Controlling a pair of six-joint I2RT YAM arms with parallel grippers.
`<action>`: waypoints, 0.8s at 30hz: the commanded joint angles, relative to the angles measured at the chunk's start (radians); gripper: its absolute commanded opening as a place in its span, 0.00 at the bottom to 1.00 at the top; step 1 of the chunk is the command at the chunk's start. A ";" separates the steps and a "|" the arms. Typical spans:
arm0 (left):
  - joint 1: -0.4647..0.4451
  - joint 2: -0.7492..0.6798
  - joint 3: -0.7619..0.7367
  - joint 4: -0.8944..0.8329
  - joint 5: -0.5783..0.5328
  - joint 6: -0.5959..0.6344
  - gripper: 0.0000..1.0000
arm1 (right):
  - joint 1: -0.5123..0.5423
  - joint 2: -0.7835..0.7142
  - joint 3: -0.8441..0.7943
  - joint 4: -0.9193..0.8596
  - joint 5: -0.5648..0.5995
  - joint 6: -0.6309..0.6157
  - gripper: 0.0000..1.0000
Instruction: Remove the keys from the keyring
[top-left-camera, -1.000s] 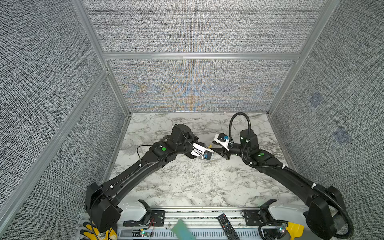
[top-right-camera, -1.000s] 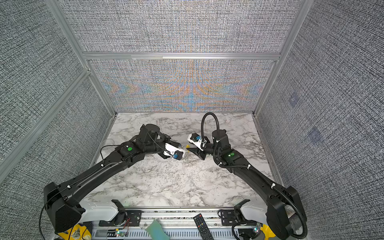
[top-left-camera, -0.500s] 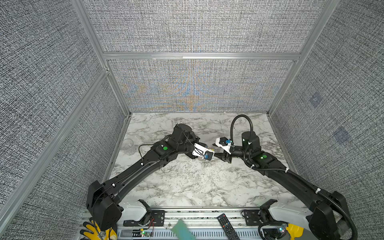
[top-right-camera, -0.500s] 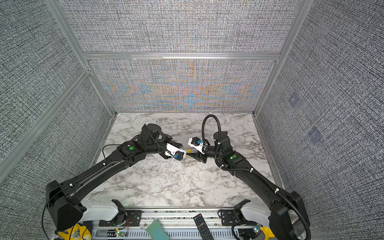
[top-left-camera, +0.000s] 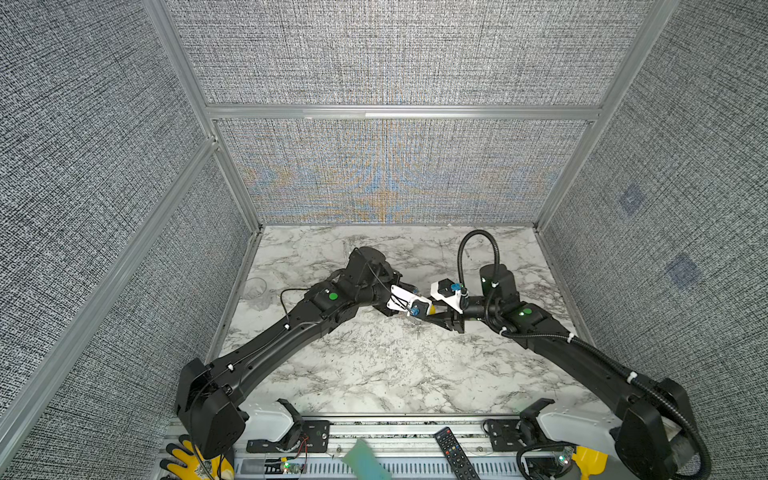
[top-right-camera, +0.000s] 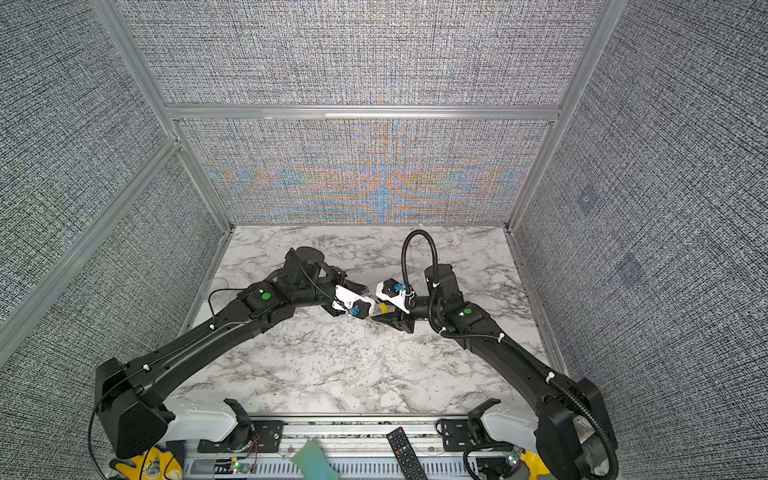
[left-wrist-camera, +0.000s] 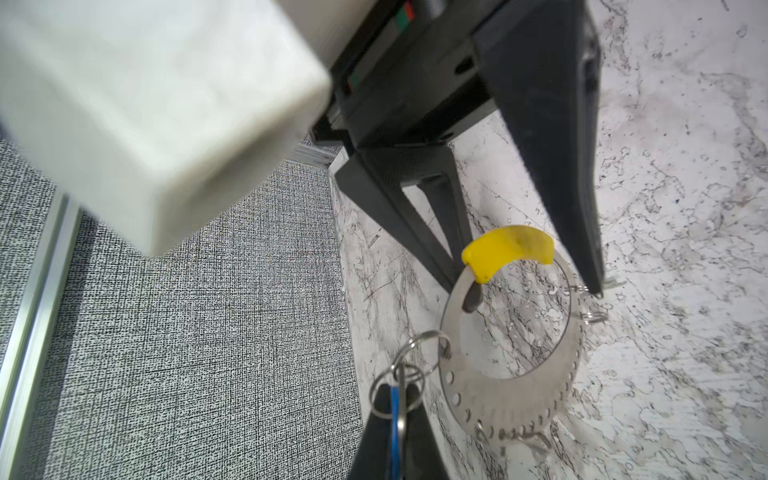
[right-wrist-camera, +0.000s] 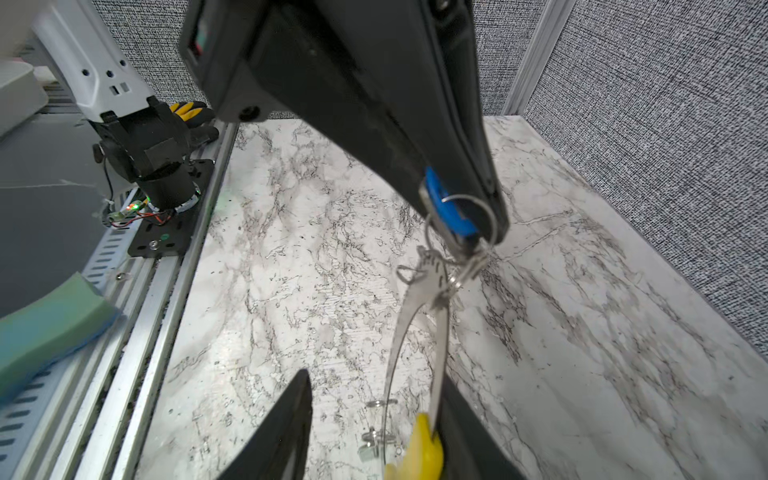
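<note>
Straddling keyring (left-wrist-camera: 513, 397): right end effector (left-wrist-camera: 523, 289)

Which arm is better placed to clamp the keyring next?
Probably right. The right gripper, jaws open, straddles the keyring at its yellow section; the left gripper is shut on the blue key.

Cannot see the blue key (left-wrist-camera: 395, 415) beyond a thin edge, buried inside the left gripper (left-wrist-camera: 397, 392). Cannot make out the keyring (top-left-camera: 432, 309) in a top view past a yellow speck at the right gripper (top-left-camera: 431, 316) tips.
</note>
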 joint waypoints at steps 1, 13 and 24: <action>0.000 0.005 0.002 0.046 -0.005 0.000 0.00 | 0.000 -0.028 -0.012 -0.017 -0.042 0.044 0.47; -0.005 -0.012 -0.021 0.066 0.023 -0.007 0.00 | -0.041 -0.096 0.021 -0.049 0.113 -0.058 0.46; -0.014 -0.009 -0.023 0.081 0.031 -0.015 0.00 | -0.039 0.003 -0.021 0.256 0.067 0.060 0.39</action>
